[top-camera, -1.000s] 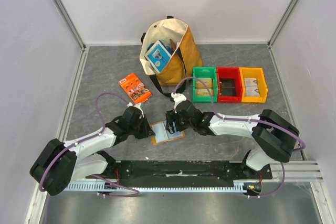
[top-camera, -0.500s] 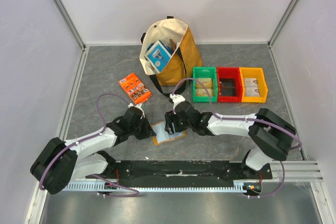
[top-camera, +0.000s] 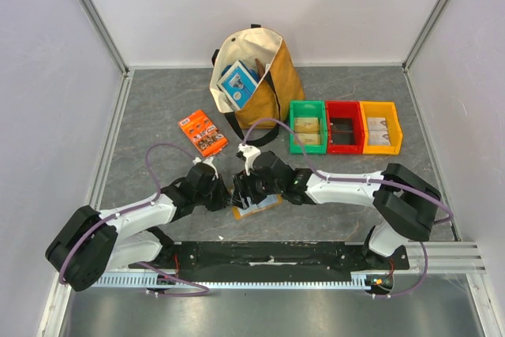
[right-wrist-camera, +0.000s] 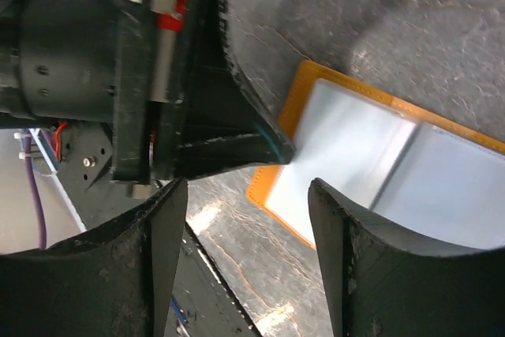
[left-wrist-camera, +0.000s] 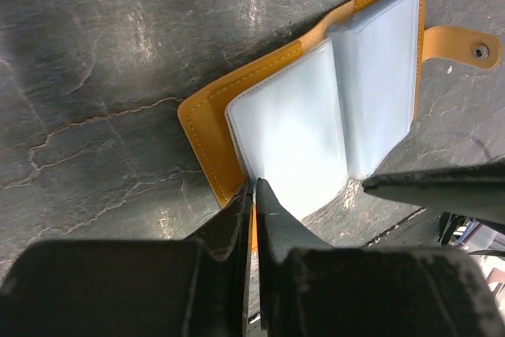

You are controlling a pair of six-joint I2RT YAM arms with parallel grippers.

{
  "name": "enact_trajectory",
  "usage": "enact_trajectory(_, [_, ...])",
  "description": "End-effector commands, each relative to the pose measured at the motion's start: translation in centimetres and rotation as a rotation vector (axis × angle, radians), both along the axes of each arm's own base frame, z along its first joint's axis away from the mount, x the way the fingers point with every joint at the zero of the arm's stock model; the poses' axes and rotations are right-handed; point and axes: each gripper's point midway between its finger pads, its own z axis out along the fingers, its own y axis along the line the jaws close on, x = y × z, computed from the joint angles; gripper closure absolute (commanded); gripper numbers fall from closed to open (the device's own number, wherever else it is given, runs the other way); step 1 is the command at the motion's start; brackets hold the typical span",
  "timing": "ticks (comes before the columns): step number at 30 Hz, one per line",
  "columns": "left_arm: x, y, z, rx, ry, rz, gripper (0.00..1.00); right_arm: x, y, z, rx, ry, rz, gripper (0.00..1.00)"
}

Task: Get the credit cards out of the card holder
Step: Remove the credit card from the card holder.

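At left, the left gripper (left-wrist-camera: 254, 189), jaws clamped on the left orange edge of the card holder (left-wrist-camera: 316, 116), which lies open, pale pockets up, on the grey table (top-camera: 158, 100) between the arms, its closing tab (left-wrist-camera: 461, 41) flat; right gripper (right-wrist-camera: 246, 191), jaws apart, hovering over the clamped end.

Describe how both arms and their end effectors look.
The left arm and right arm have white links between bulky black joints. A purple cable loops along each one and ends at a white plug near the wrist. The left end effector has slim black fingers that taper to thin tips. The right end effector has broad, curved black fingers.
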Motion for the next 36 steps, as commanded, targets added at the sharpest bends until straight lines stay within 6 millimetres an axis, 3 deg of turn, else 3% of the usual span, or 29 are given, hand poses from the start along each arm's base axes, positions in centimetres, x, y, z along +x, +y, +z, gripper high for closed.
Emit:
enact_trajectory(1, [-0.1,0.4,-0.4,-0.005,0.006,0.050,0.91,2.0,0.0,3.1,0.003,-0.105,-0.081,0.30])
enact_trajectory(5, [-0.2,0.4,-0.3,-0.011,-0.002,0.054,0.91,4.6,-5.0,1.2,-0.193,-0.191,-0.287,0.27])
enact_trajectory(9, [-0.2,0.5,-0.4,-0.008,0.001,0.057,0.91,4.7,-7.3,-0.5,-0.282,-0.188,-0.352,0.26])
enact_trajectory(24, [-0.2,0.4,-0.4,-0.009,0.006,0.054,0.91,3.8,-6.6,-4.1,-0.324,-0.111,-0.309,0.28])
enact_trajectory(36, [-0.2,0.3,-0.4,-0.014,0.006,0.046,0.91,2.4,-3.7,-2.0,-0.178,-0.065,-0.202,0.38])
